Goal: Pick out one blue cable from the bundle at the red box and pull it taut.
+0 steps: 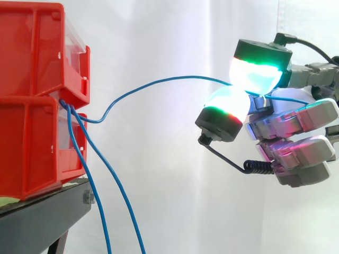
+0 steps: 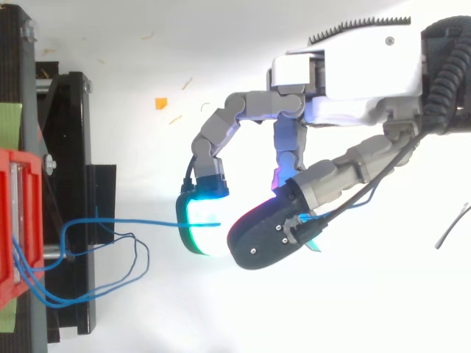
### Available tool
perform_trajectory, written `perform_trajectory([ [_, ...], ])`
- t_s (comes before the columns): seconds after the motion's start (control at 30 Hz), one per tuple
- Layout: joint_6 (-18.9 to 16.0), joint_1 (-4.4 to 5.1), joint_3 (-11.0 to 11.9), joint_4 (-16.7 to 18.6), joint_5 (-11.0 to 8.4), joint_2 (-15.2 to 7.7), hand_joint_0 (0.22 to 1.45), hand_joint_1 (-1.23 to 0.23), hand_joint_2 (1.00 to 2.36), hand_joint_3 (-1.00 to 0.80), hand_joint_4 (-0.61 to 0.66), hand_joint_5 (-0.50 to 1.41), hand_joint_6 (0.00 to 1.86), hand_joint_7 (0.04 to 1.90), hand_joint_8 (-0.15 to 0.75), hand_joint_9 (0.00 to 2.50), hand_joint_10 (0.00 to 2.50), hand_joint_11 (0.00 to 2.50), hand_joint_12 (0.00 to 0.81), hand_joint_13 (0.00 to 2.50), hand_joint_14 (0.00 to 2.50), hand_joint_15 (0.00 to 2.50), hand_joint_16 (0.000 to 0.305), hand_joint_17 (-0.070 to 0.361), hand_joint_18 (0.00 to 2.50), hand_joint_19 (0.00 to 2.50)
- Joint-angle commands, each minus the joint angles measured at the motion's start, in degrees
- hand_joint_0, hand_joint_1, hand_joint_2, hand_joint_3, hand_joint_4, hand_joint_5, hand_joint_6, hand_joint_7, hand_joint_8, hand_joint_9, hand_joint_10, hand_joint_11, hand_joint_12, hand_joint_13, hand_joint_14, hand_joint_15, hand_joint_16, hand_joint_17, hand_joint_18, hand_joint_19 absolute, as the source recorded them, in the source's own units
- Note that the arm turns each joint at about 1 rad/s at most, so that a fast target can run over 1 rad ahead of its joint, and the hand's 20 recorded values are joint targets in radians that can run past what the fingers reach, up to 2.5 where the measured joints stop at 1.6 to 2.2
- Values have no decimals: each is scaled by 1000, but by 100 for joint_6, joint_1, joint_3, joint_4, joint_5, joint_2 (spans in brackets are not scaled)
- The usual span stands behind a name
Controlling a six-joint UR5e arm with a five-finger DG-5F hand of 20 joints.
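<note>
Pinching the blue cable point(image 1: 175, 78), the fingers point(image 1: 257, 74) grip something light, limp, probably slippery, slack between them and the red box point(image 1: 32, 53).

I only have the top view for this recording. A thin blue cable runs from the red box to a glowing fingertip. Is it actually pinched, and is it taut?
Observer: The side view shows the robot hand pinching the thin blue cable between two glowing fingertip pads, one above the other.
Operator: And is it taut?
Observer: No. It dips beside the red plastic bins, then arches up to the pads, so it is slack.
Operator: What about the other cables?
Observer: Two more blue cables hang down from where the two stacked bins meet, past the black stand.
</note>
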State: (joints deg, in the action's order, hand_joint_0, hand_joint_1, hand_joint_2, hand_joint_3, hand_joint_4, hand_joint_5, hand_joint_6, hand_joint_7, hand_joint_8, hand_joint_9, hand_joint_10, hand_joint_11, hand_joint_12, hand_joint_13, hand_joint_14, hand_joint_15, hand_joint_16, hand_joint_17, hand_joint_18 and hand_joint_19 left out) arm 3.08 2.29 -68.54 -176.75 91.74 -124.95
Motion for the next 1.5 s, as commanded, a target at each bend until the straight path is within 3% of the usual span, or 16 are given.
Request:
perform_trajectory([
  [0.0, 0, -1, -1, 0, 1, -3, 590, -822, 1001, -8, -246, -18, 911, 873, 236, 1570, 25, 632, 377, 1351, 26, 685, 76, 171, 1313, 724],
  [1.47, 0, -1, -1, 0, -7, -3, 581, -805, 1002, -11, -229, -20, 914, 831, 242, 1559, 24, 622, 379, 1350, 25, 685, 74, 167, 1340, 738],
])
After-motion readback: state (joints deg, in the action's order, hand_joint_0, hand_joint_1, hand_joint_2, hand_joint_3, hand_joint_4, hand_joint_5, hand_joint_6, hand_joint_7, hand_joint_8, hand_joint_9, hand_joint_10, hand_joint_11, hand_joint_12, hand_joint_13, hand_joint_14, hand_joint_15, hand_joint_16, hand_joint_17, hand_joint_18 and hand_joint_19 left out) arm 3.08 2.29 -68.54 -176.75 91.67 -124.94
